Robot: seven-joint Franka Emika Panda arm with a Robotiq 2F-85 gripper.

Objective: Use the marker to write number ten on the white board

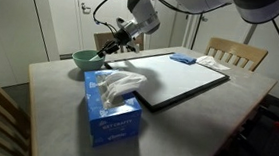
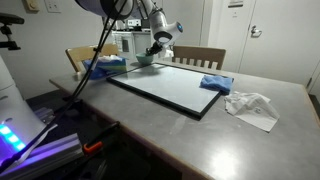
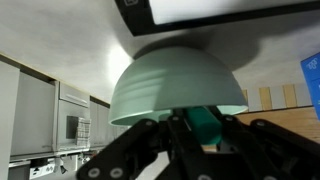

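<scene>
The white board (image 1: 175, 79) lies flat on the table, also in the other exterior view (image 2: 170, 85) and at the top of the wrist view (image 3: 200, 8). A green bowl (image 1: 84, 57) stands just off its corner (image 2: 143, 58) and fills the wrist view (image 3: 175, 85). My gripper (image 1: 109, 50) hangs at the bowl's rim beside the board's corner (image 2: 155, 50). In the wrist view its fingers (image 3: 185, 128) are shut on a teal stub (image 3: 190, 120), apparently the marker seen end-on. The marker's shaft does not show in the exterior views.
A blue tissue box (image 1: 111, 116) stands at the table edge near the board (image 2: 103, 68). A blue cloth pad (image 1: 184, 59) lies on the board's far end (image 2: 215, 83), with crumpled white tissue (image 2: 250, 105) beside it. Wooden chairs (image 1: 237, 54) stand around the table.
</scene>
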